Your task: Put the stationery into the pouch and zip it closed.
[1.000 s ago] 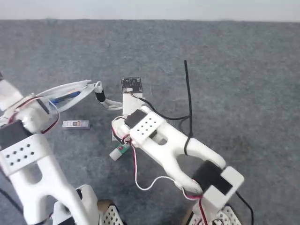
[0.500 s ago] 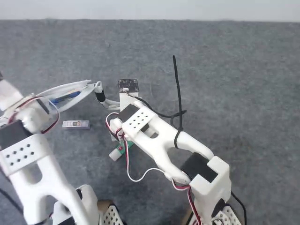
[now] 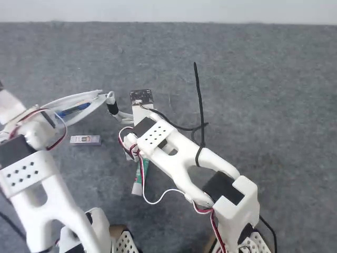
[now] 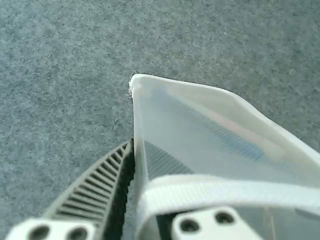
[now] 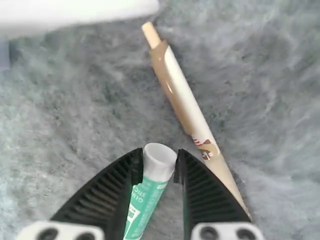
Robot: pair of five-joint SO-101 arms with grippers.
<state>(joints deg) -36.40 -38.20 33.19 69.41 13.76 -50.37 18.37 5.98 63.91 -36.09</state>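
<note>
My left gripper (image 4: 134,146) is shut on the rim of the white translucent pouch (image 4: 210,140), holding it up at the table's left (image 3: 79,101); a blue item (image 3: 73,110) lies inside. Near the table's middle, my right gripper (image 5: 158,156) is shut on the white cap of a green and white glue stick (image 5: 142,200). The glue stick (image 3: 139,178) pokes out from under the right arm. A cream pen (image 5: 187,110) with a tan clip lies on the carpet just past the fingertips. The pouch (image 5: 75,12) shows beyond the pen.
A small white rectangular item (image 3: 85,139) lies on the grey carpet (image 3: 253,79) between the two arms. A black-tipped white piece (image 3: 112,108) hangs by the pouch's mouth. A black cable (image 3: 199,105) rises from the right arm. Open carpet stretches to the right and back.
The right arm has swung a little to the left. The glue stick has turned in the right gripper and now points toward the table's front. The left arm and pouch are unchanged.
</note>
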